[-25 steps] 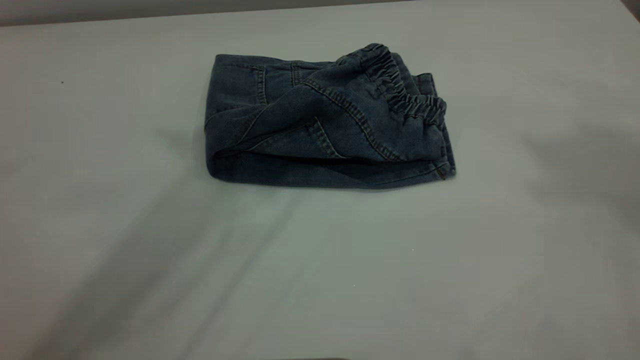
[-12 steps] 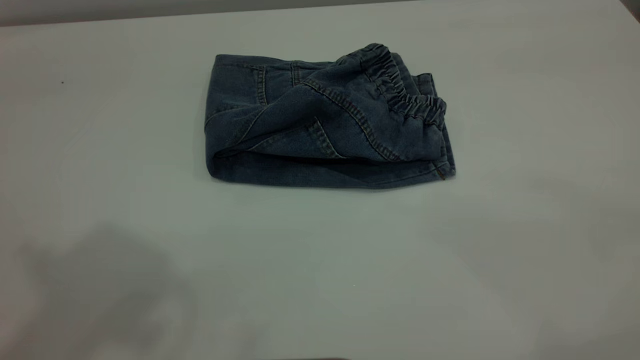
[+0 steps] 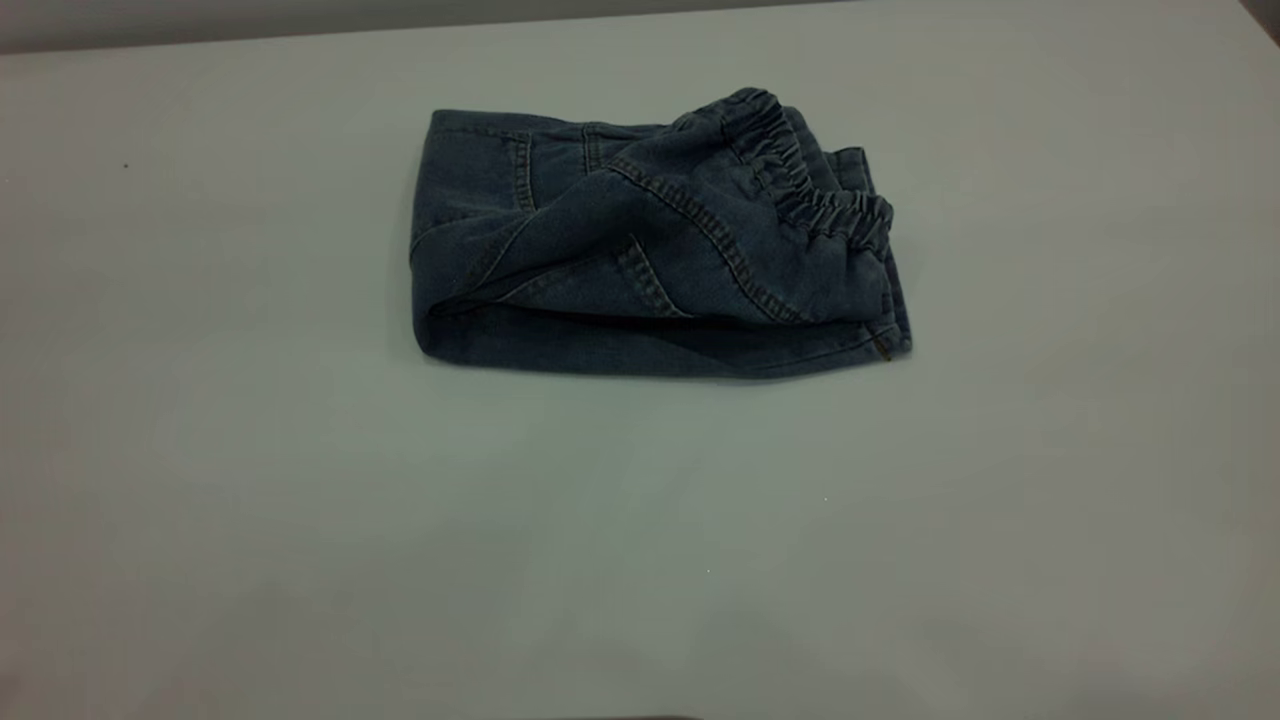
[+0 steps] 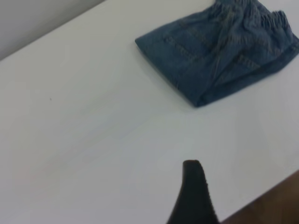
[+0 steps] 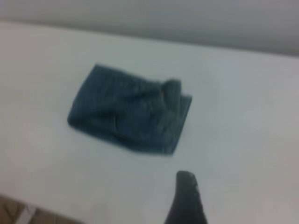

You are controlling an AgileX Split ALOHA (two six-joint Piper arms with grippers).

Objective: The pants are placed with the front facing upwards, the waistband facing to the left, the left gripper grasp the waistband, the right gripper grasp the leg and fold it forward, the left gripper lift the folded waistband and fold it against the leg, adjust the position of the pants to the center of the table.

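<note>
1. The pants lie folded into a compact blue denim bundle on the desk, a little toward twelve o'clock from its middle in the exterior view.
2. The waistband, gathered and ruched, sits on top of the bundle at its two o'clock corner, running down toward three o'clock.
3. The fold's rounded edge is at nine o'clock; the open layered edges run along six o'clock.
4. Neither arm appears in the exterior view; nothing touches the pants.
5. The left tool shows only as one dark finger in its wrist view, above bare desk, well apart from the pants. How far open it is, I cannot tell; it holds nothing visible.
6. The right tool likewise shows a single dark finger, well apart from the pants; its opening cannot be told either.
</note>
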